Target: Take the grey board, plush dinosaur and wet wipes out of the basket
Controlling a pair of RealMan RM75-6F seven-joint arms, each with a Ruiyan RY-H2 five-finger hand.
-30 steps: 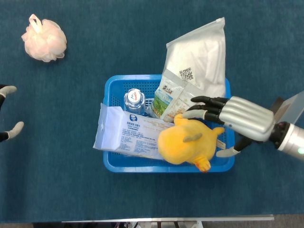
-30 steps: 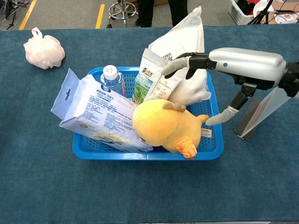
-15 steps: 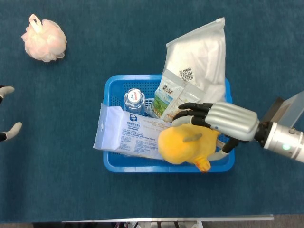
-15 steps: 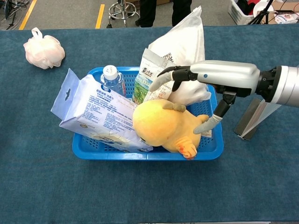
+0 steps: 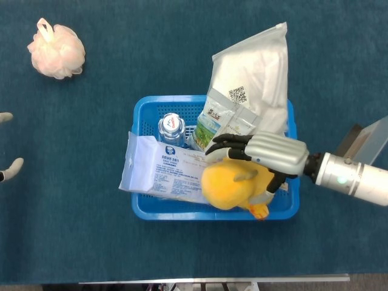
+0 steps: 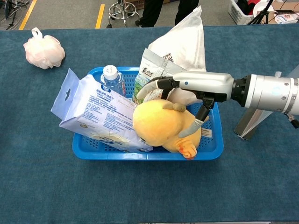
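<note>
Now: right hand (image 5: pixel 267 159), come in from 3 o'clock over the last second, cups its parted fingers over the plush dinosaur (image 5: pixel 233 185), grip not yet firm. Dinosaur and wet wipes (image 5: pixel 160 170) remain in blue basket (image 5: pixel 142 209). Lift looks imminent.

The yellow plush dinosaur (image 6: pixel 163 128) and the white wet wipes (image 6: pixel 96 112) pack lie side by side, touching, in the blue basket (image 6: pixel 140 154).
</note>
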